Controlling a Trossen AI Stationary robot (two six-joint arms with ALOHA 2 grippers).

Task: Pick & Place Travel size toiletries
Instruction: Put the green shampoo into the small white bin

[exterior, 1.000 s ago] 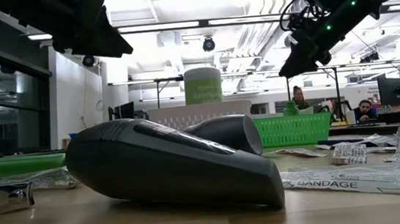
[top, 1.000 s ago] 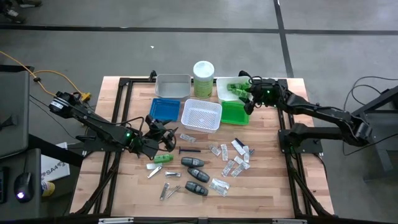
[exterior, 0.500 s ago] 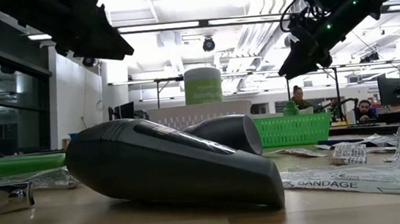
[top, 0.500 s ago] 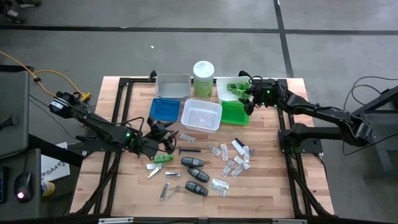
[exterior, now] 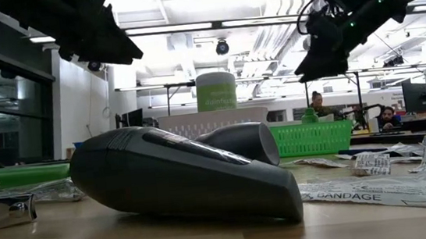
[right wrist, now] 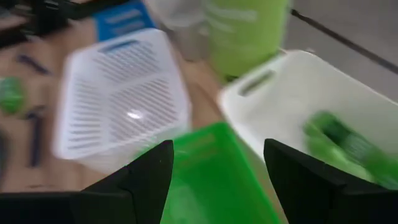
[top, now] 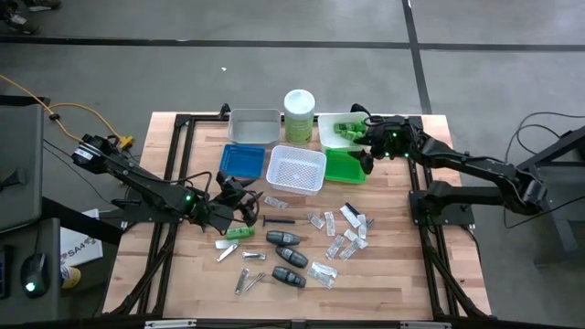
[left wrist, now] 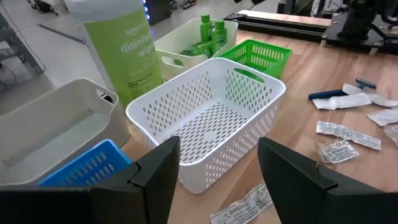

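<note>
Travel size toiletries lie scattered across the near middle of the table: green tube, grey oval cases, clippers, bandage packets. Your left gripper hovers just left of them, fingers apart, empty. Judgement: drop straight onto one item; the pile is crowded. Far side holds blue tray, white basket, wipes canister. Right gripper, open and empty, hangs over the green basket.
</note>
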